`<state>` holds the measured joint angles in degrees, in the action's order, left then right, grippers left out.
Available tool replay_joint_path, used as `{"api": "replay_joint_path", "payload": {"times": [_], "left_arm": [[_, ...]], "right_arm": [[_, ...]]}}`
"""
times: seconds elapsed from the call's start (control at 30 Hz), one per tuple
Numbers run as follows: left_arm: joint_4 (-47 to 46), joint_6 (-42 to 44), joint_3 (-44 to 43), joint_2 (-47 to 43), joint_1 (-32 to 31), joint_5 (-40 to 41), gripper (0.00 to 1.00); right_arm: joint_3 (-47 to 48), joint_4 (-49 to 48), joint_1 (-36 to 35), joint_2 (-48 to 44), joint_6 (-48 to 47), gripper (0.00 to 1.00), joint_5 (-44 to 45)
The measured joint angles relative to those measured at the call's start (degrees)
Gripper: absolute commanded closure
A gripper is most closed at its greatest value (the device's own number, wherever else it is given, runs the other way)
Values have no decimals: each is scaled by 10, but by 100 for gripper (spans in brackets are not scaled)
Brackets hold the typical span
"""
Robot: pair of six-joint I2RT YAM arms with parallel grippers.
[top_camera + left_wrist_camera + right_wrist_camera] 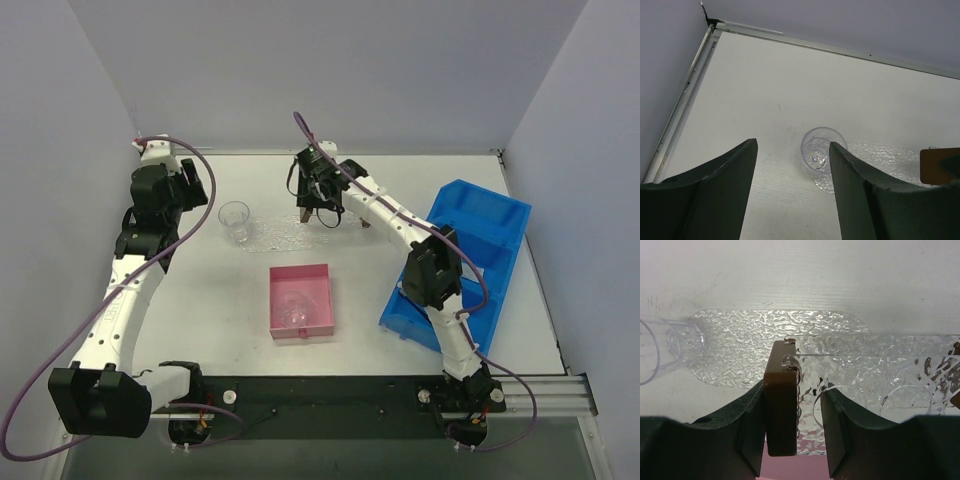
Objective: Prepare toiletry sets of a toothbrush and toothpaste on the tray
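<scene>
Tray [275,237] lies far-centre on the table [200,300], cup [235,220] at its left end, right gripper [322,212] over its right end. Left wrist: left gripper [792,145] spread wide, holding nothing, cup beyond. Right wrist: jaws half apart astride the brown end of a clear holder above the tray, a gap at the right finger.

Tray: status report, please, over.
Left tool open, empty. Right tool astride brown end of clear holder above tray, grip unclear. Clear cup at tray's end.
</scene>
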<state>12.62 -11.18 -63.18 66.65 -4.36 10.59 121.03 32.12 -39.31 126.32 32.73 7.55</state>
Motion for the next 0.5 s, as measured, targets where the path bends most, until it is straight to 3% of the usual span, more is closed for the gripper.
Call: {"api": "replay_joint_path", "payload": {"times": [0.5], "left_arm": [[1, -7, 0, 0, 7, -28, 30]], "right_arm": [[66, -3, -20, 91, 25, 100, 23]]}}
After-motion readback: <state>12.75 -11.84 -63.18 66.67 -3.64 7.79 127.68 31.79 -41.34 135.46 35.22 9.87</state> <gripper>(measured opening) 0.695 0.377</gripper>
